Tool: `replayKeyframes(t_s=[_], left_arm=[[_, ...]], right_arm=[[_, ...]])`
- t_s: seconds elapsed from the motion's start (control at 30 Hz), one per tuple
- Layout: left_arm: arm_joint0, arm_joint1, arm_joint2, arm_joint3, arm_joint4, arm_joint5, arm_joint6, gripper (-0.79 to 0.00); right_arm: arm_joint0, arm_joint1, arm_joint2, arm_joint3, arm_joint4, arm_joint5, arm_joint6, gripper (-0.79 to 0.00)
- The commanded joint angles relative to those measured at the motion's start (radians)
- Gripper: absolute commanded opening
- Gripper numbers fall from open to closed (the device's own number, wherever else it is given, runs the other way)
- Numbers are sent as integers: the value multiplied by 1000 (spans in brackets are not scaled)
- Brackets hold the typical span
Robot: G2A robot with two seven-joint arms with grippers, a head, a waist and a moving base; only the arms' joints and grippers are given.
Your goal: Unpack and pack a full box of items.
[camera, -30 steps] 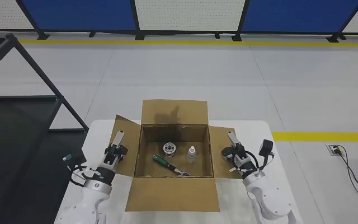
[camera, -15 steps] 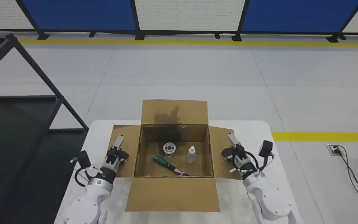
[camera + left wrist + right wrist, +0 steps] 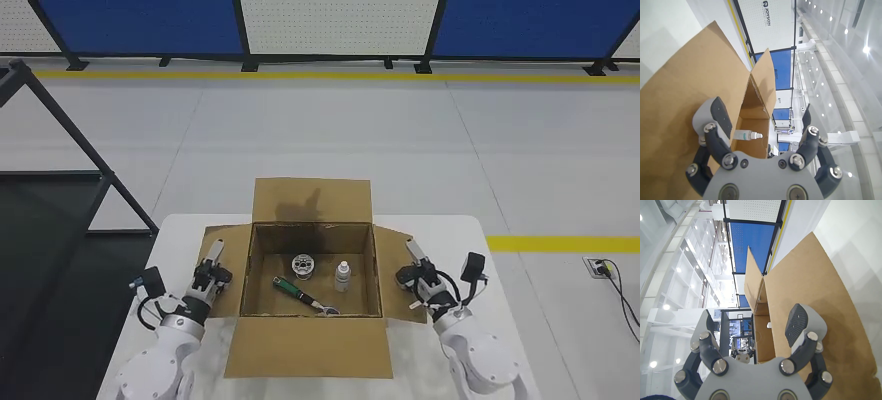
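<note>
An open cardboard box (image 3: 362,268) stands in the middle of the white table with all flaps folded out. Inside lie a green-handled tool (image 3: 300,294), a small clear bottle (image 3: 343,275) and a round metal part (image 3: 302,264). My left gripper (image 3: 213,256) sits over the box's left flap (image 3: 687,81), open with nothing between its fingers; the bottle (image 3: 745,134) shows past it in the left wrist view. On the other side my right gripper (image 3: 412,254) rests over the right flap (image 3: 810,283), also open and holding nothing.
The white table (image 3: 180,232) ends close beyond each arm. The front flap (image 3: 308,346) covers the near part of the table. A dark metal frame (image 3: 70,130) stands at the left, and blue and white partition panels (image 3: 330,25) line the far floor.
My left gripper has shifted a little toward the box's left flap and its wrist has turned. My right gripper has barely moved.
</note>
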Motion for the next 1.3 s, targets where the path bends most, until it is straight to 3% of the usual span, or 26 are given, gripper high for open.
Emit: replayKeyframes(t_s=[0.0,0.37,0.63,0.7,1.07,1.27], left_arm=[[4,0,-3,-17,6,-7,6,0],[20,-2,-15,-124,-7,-88,-16,0],[8,-4,-39,-138,-129,-214,-97,0],[8,-4,-39,-138,-129,-214,-97,0],[10,-5,-34,-141,-148,-213,-104,0],[5,-5,-54,-150,-269,-210,-168,0]], right_arm=[[-8,1,-1,-18,-3,-16,-3,0],[-36,5,-77,-166,-108,-71,57,0],[43,3,-201,-166,-240,5,150,0],[63,2,-218,-161,-266,45,164,0],[61,2,-228,-165,-275,34,174,0],[87,4,-349,-198,-629,134,139,0]])
